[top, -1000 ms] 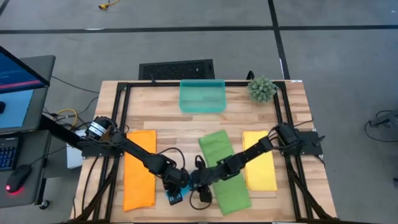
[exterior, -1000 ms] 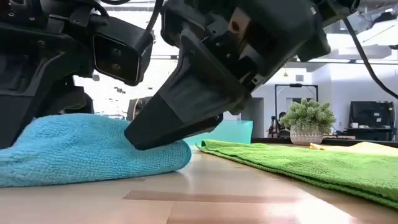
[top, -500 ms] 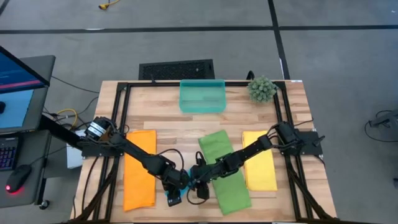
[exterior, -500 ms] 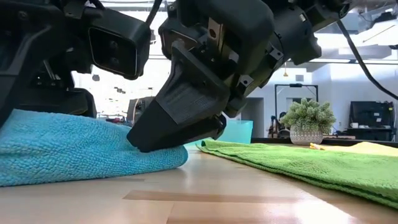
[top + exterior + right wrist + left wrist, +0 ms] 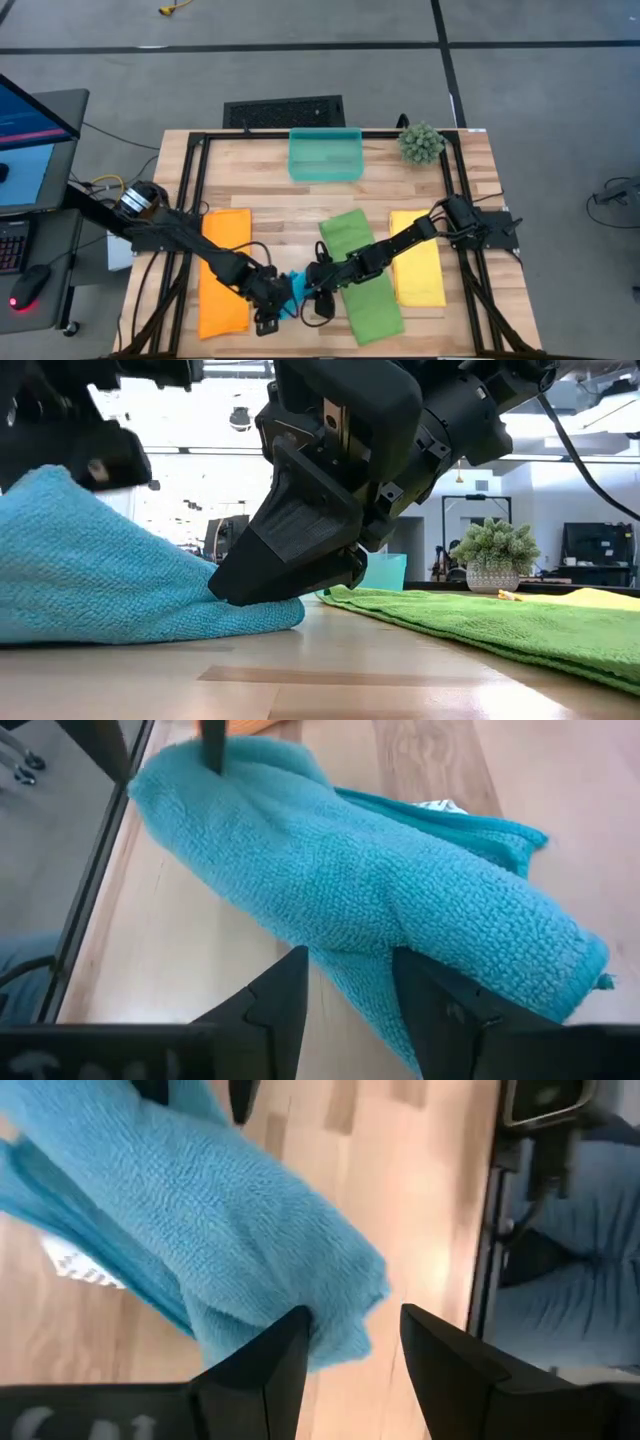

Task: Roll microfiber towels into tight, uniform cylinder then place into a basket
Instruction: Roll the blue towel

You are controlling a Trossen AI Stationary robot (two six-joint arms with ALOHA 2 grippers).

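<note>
Both hands work on the blue towel (image 5: 291, 291): left hand (image 5: 345, 1342) moves up, open, at one end, right hand (image 5: 350, 982) pins the other on the tabletop (image 5: 270, 205).

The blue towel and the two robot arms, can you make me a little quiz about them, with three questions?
1. True or false: the basket already holds a rolled towel.
2. Which towel are both grippers working on? A) orange B) blue C) yellow
3. Fill in: the green towel lies flat between the blue towel and the ____ towel.

Key:
1. False. The basket shows no towel inside.
2. B. The left gripper and right gripper are each at an end of the blue towel, lifted on the left gripper's side.
3. Yellow. The orange towel lies on the other side.
</note>
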